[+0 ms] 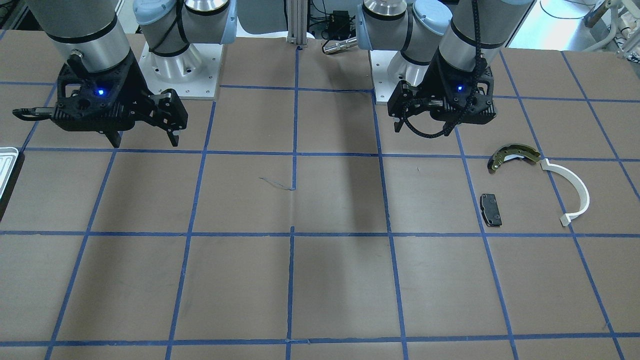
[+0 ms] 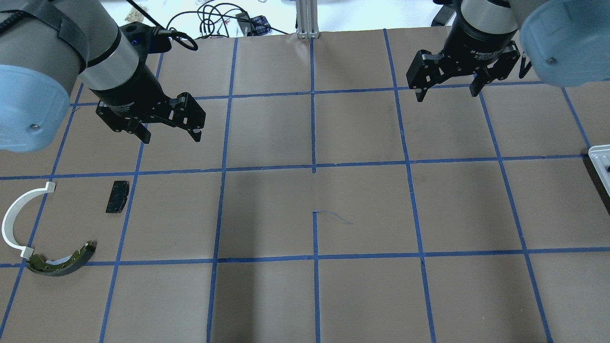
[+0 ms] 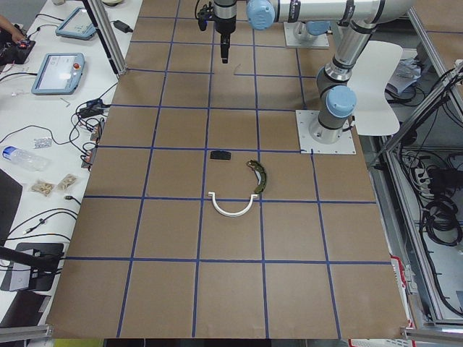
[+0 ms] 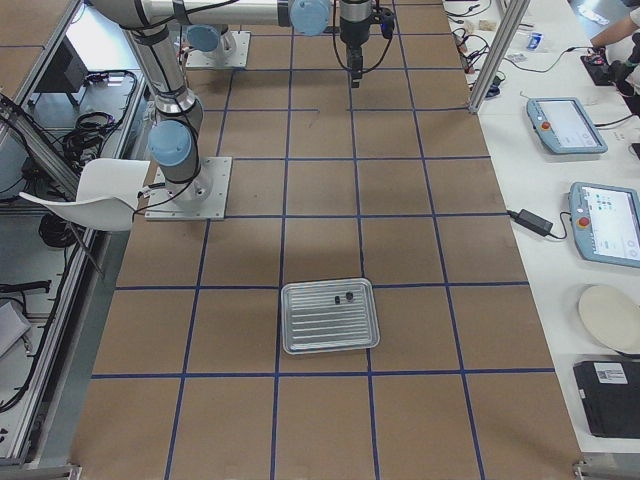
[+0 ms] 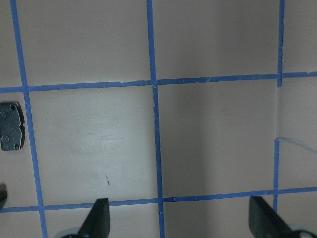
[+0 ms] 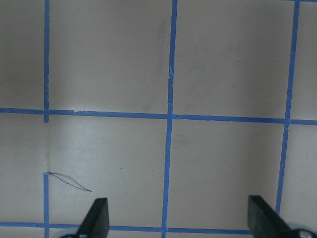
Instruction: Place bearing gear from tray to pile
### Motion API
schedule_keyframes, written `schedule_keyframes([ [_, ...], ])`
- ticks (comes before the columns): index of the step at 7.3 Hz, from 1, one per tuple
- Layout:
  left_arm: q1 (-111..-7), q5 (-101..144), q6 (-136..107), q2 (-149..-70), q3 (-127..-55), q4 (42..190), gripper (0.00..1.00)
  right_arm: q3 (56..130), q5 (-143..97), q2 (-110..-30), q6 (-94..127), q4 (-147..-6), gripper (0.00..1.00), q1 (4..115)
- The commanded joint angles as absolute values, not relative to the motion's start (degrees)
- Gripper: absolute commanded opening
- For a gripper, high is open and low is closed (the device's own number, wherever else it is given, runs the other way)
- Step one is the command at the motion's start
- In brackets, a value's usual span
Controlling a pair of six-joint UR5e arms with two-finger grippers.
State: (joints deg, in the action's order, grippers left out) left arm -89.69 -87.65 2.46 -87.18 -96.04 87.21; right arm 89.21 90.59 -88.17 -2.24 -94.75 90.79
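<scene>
A flat silver-white metal tray with rounded corners and a ribbed floor [image 4: 330,335] lies nearest the camera in the exterior right view. It sits on the brown paper-covered table marked with a blue tape grid [image 1: 340,280], at the robot's right end. Two small things lie side by side in the tray close to its far rim: a small dark round part [image 4: 337,298] and a second small dark part [image 4: 350,297]. They are too small to tell which is the bearing gear.

The pile lies well apart from the tray, on the robot's left side of the table. A curved brass-and-black brake shoe [image 2: 57,269] rests with one end close against an end of a white curved plastic arc [image 1: 585,192]. Whether the two touch I cannot tell. A small black rectangular brake pad [image 2: 117,196] lies flat near them, apart from both. It also shows at the left edge of the left wrist view.

The left gripper [image 2: 171,136] hangs above the table on the pile's side, fingers spread wide with only bare paper and tape between them. The right gripper [image 2: 447,95] hangs over the table on the tray's side, clear of the tray. Its fingers are likewise wide apart and hold nothing.
</scene>
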Motion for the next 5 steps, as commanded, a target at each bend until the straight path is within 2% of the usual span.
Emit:
schedule_keyframes([
  [1,-89.6,-87.5,2.4,-87.2,-96.1,87.3,1.0,91.4,90.9,-88.9,-2.4,-94.1,1.0,89.6],
  [5,-89.6,-87.5,2.4,-87.3,-96.1,87.0,1.0,93.1,99.4,-90.6,-12.1,-93.1,1.0,72.4],
])
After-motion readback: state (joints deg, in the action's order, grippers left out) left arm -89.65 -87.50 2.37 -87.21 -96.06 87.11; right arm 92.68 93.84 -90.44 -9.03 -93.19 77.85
